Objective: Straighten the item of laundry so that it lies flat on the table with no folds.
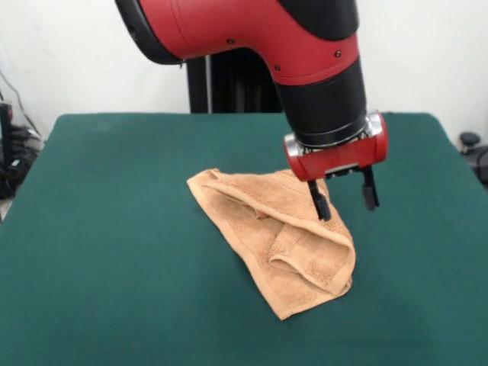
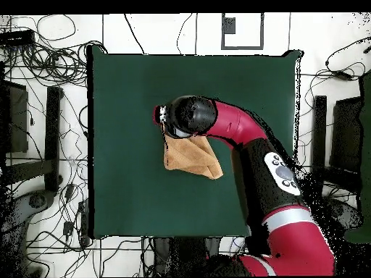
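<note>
Nearest you in the front view, the towel (image 1: 293,244) is a long way from flat: it lies bunched and doubled over on itself around the middle of the table (image 1: 114,252), a thick rolled fold running along its near end at about five o'clock and a second ridge crossing it higher up. You can see a border edge curling over toward ten o'clock, so at least two layers are stacked there. Moving back, the gripper (image 1: 345,200) hangs just above the towel's far right edge, at roughly two o'clock from the cloth's centre, its two dark fingers (image 1: 319,204) spread apart with nothing between them and both tips well above the fabric. From overhead, the arm (image 2: 239,130) covers the cloth's top part, and what shows is a compact, roughly triangular wad, not a rectangle. So by my reckoning you're near the start: nothing is spread yet, every fold remains to be opened, and there's plenty of green beyond on all sides to pull into.
</note>
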Controlling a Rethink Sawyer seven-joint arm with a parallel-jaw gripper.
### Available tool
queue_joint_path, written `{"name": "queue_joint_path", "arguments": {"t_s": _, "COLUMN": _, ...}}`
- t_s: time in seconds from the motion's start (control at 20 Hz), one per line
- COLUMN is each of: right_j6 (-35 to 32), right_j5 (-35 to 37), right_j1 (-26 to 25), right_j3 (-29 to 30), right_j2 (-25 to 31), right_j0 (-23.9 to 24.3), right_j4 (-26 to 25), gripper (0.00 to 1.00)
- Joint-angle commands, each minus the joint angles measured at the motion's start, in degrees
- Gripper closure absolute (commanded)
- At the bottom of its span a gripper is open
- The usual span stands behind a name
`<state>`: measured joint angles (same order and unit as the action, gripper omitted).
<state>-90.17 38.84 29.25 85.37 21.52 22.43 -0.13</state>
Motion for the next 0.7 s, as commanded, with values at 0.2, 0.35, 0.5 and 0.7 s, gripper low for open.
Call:
{"name": "queue_joint_path", "arguments": {"t_s": 0.2, "right_j6": 7.25, "right_j5": 6.17, "right_j1": -1.73, "right_j3": 1.20, "right_j2": 6.43, "right_j0": 1.08, "right_j4": -3.56, "gripper": 0.00}}
{"name": "queue_joint_path", "arguments": {"t_s": 0.35, "right_j6": 7.45, "right_j5": 7.32, "right_j1": -1.74, "right_j3": 0.76, "right_j2": 5.67, "right_j0": 1.09, "right_j4": -4.45, "gripper": 0.00}}
{"name": "queue_joint_path", "arguments": {"t_s": 0.5, "right_j6": 7.84, "right_j5": 7.73, "right_j1": -1.61, "right_j3": 0.95, "right_j2": 5.86, "right_j0": 1.81, "right_j4": -5.04, "gripper": 0.00}}
{"name": "queue_joint_path", "arguments": {"t_s": 0.7, "right_j6": 8.52, "right_j5": 8.48, "right_j1": -2.00, "right_j3": 0.86, "right_j2": 6.66, "right_j0": 2.97, "right_j4": -5.96, "gripper": 0.00}}
